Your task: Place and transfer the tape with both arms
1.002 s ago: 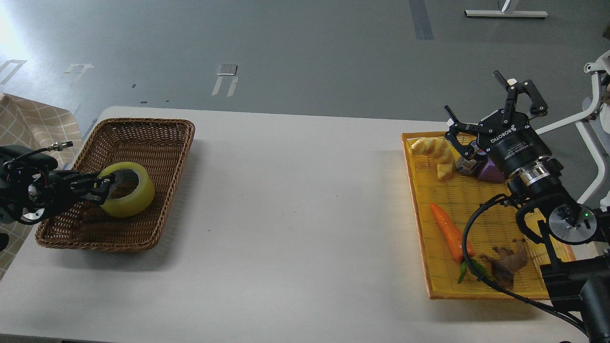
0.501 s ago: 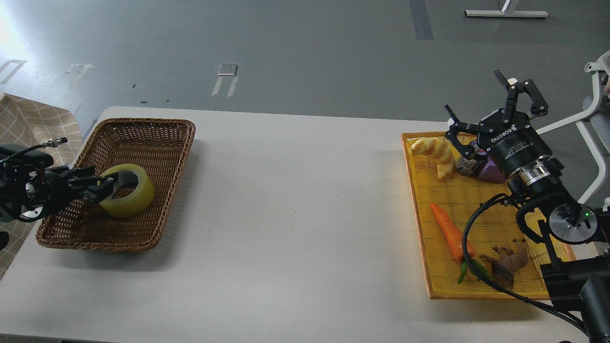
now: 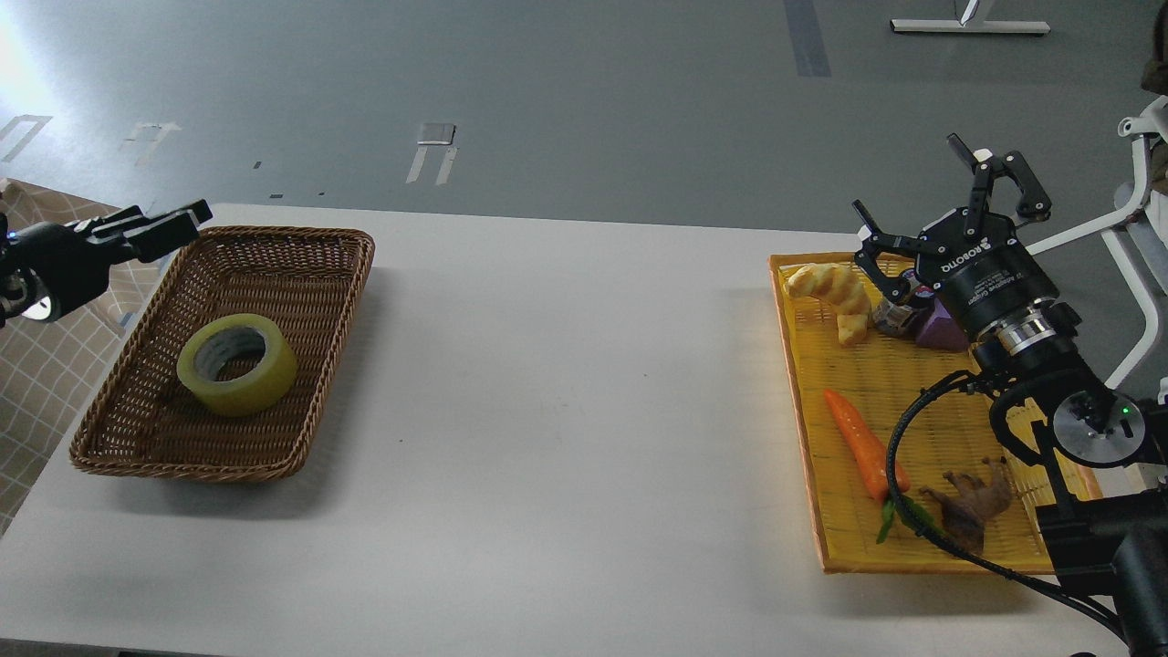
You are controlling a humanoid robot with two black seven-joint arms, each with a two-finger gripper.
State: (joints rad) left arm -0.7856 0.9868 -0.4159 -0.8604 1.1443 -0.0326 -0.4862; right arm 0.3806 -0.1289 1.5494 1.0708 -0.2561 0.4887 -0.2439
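Observation:
The tape [image 3: 237, 363], a yellow roll with a grey-white core, lies flat in the brown wicker basket [image 3: 310, 265] at the table's left. My left gripper [image 3: 169, 224] is empty and raised above the basket's far left corner, well clear of the tape, its fingers slightly apart. My right gripper [image 3: 949, 196] is open with fingers spread wide and holds nothing. It hovers over the far end of the yellow tray [image 3: 803, 411] at the table's right.
The yellow tray holds a pale yellow bumpy item [image 3: 830, 287], a purple object [image 3: 940, 327], a carrot [image 3: 862, 443] and a brown ginger root [image 3: 972, 502]. A checked cloth [image 3: 55, 365] lies left of the table. White table surface [image 3: 566, 383] spans between basket and tray.
My left gripper let go of the tape and pulled up and away toward the basket's far left corner. The tape stays in the basket. The right arm has barely moved.

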